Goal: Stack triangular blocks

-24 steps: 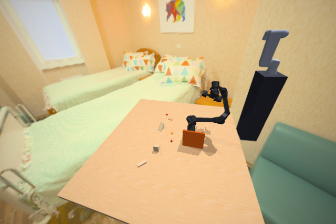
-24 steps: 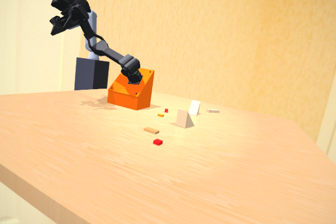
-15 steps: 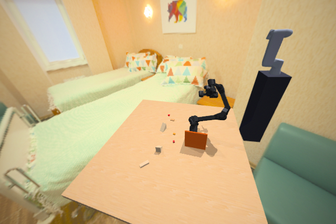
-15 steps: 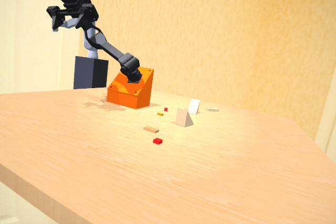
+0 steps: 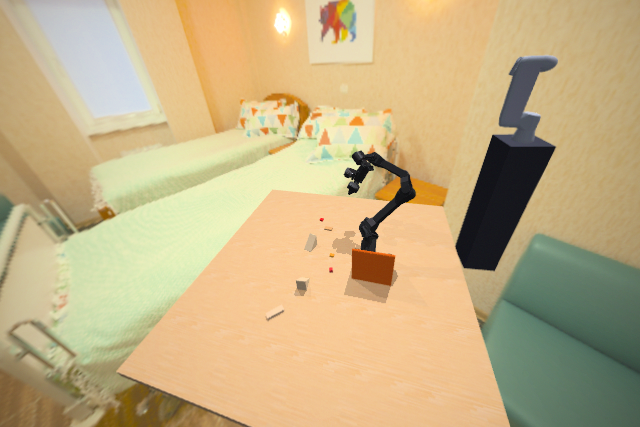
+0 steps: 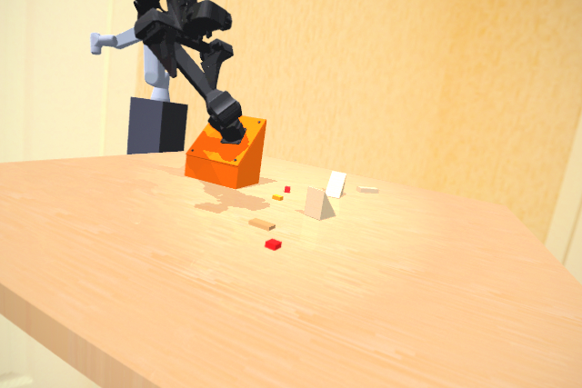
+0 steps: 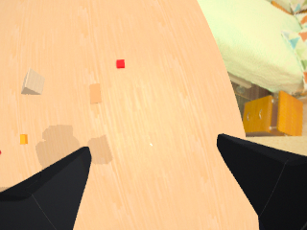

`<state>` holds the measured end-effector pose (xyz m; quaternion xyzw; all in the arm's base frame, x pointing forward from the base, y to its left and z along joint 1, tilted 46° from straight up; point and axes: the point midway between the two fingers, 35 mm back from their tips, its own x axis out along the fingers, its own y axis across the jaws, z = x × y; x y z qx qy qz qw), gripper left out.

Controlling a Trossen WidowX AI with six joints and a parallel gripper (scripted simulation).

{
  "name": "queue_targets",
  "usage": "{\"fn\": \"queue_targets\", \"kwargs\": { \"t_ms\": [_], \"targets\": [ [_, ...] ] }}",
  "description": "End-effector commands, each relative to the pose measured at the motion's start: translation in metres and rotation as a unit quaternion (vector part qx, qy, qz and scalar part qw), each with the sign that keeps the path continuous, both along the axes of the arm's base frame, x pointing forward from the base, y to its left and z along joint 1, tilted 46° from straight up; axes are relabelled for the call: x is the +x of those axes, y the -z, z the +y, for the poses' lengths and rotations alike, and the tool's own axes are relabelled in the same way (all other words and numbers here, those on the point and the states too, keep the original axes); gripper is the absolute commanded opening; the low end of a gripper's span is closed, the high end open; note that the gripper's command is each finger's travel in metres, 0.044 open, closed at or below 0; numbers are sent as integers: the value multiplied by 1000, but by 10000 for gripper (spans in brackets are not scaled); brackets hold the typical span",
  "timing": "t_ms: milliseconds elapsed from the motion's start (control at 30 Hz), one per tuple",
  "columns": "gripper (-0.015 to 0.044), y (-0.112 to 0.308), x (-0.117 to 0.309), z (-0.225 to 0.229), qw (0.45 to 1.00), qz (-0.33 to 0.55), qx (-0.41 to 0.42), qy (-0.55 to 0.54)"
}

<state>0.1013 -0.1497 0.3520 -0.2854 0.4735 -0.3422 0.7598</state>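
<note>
- Two triangular blocks: I see one (image 5: pixel 310 242) (image 6: pixel 316 203) (image 7: pixel 33 82) to the right of and nearer the exterior camera than the orange box (image 5: pixel 372 267) (image 6: pixel 211 167), and a second (image 5: pixel 302 283) (image 6: pixel 336 184) right of that box; they stand apart on the desk (image 5: pixel 361 350) (image 6: pixel 282 303) (image 7: pixel 168 96), unstacked.
- Two red pieces: one (image 5: pixel 330 269) (image 6: pixel 286 189) near the box, the other (image 5: pixel 321 219) (image 6: pixel 273 243) (image 7: pixel 120 63) farther from it.
- One yellow piece (image 5: pixel 331 255) (image 6: pixel 277 197) (image 7: pixel 23 139), near the box.
- Two bars: a tan one (image 5: pixel 328 228) (image 6: pixel 261 223) (image 7: pixel 95 93), and a pale one (image 5: pixel 275 313) (image 6: pixel 366 189) farther from the box than both triangular blocks.
- My one pair of fingers (image 5: pixel 351 181) (image 6: pixel 191 81) is spread wide above desk level, gripping nothing.
- The exterior view shows me the box's sloped, bolted top; the top view shows its back.
- My wrist view catches just one triangular block and no pale bar; top and exterior show both.
</note>
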Motion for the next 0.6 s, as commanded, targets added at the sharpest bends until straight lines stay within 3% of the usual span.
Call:
{"fn": "queue_targets", "kwargs": {
  "t_ms": [0, 300, 567],
  "targets": [
    [440, 40, 57, -18, 983, 138, 34, -112],
    [440, 136, 137, -39, 879, 325, 99, -336],
    [440, 228, 175, -41, 749, 395, 144, -512]
  ]
}}
